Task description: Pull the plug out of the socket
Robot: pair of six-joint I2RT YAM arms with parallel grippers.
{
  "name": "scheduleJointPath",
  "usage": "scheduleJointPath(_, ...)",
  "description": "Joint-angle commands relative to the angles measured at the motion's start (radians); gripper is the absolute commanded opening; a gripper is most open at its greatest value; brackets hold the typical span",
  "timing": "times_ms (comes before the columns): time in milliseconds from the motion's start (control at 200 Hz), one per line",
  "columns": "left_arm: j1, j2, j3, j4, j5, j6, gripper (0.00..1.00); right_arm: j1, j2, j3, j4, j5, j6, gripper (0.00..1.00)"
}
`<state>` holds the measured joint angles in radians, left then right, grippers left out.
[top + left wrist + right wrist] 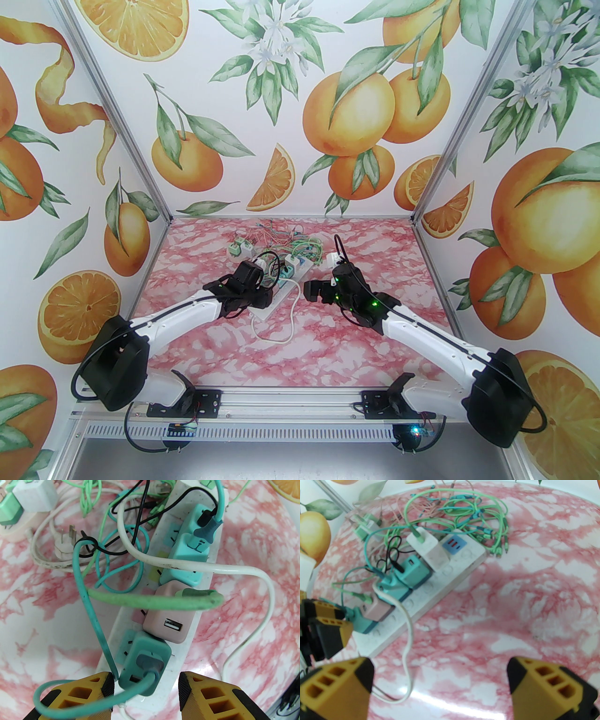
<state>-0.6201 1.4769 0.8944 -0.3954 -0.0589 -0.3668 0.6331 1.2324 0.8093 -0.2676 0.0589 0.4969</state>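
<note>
Left jaws stand part-open astride the teal plug [150,647] in the power strip [193,644], not gripping; right jaws gape wide.

A pink-and-white marbled table [375,337] carries a long white power strip [450,578], lying flat near the centre and angled from about 7 o'clock to 1 o'clock in the overhead view. Beyond its far end, toward 12 o'clock, a loose tangle of green, teal and pinkish cables [300,243] sprawls across the surface. At 11 o'clock sit a few loose green-and-white chargers [241,247], with a white wall plug [64,548] lying among the wires near them. A white cord [292,323] loops over the tabletop toward 6 o'clock.
</note>
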Motion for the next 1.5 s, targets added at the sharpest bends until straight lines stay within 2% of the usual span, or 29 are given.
scheduleJointPath(0, 0.008, 0.025, 0.032, 0.008, 0.019, 0.035, 0.49, 0.003, -0.009, 0.004, -0.022, -0.001, -0.012, 1.00)
scheduleJointPath(560, 0.013, -0.046, -0.001, -0.018, 0.047, 0.075, 0.46, 0.002, 0.017, 0.007, -0.007, 0.000, -0.002, 1.00)
scheduleJointPath(621, 0.013, -0.032, -0.005, -0.011, 0.058, 0.090, 0.42, 0.004, 0.023, 0.011, -0.005, -0.007, -0.001, 1.00)
scheduleJointPath(721, 0.013, 0.006, 0.004, -0.006, 0.076, 0.103, 0.41, 0.003, 0.027, 0.015, -0.010, -0.010, -0.003, 1.00)
scheduleJointPath(1096, 0.013, 0.080, 0.025, 0.005, 0.093, 0.125, 0.42, 0.003, 0.021, 0.022, -0.029, 0.002, -0.017, 1.00)
scheduleJointPath(1491, 0.013, 0.126, 0.067, -0.020, 0.026, 0.192, 0.41, 0.003, 0.017, 0.020, -0.027, -0.019, -0.021, 1.00)
